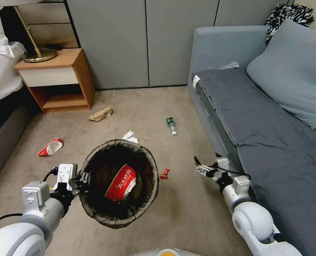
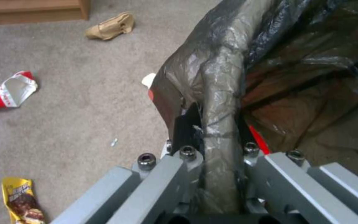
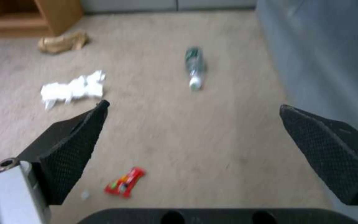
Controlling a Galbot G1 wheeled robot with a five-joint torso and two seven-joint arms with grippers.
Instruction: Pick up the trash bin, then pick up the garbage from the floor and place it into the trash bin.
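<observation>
Left gripper (image 1: 82, 177) clamps trash bin (image 1: 94, 209) (seemingly airborne).

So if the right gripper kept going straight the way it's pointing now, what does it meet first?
Probably bare carpet. The right gripper, open, points down and forward; the small red wrapper lies short of that line, the green bottle beyond it. Depth is uncertain.

I see the trash bin (image 1: 119, 183) lined dark brown-black, a red-and-white wrapper (image 1: 121, 182) inside it. On the beige carpet (image 1: 143, 106): a tan paper bag (image 1: 100, 114), white tissue (image 1: 130, 137), green bottle (image 1: 171, 126), small red wrapper (image 1: 164, 173), yellow packet (image 2: 21, 200). The sofa (image 1: 271, 142) is grey; a far right cushion (image 1: 289, 16) is zebra-striped.
</observation>
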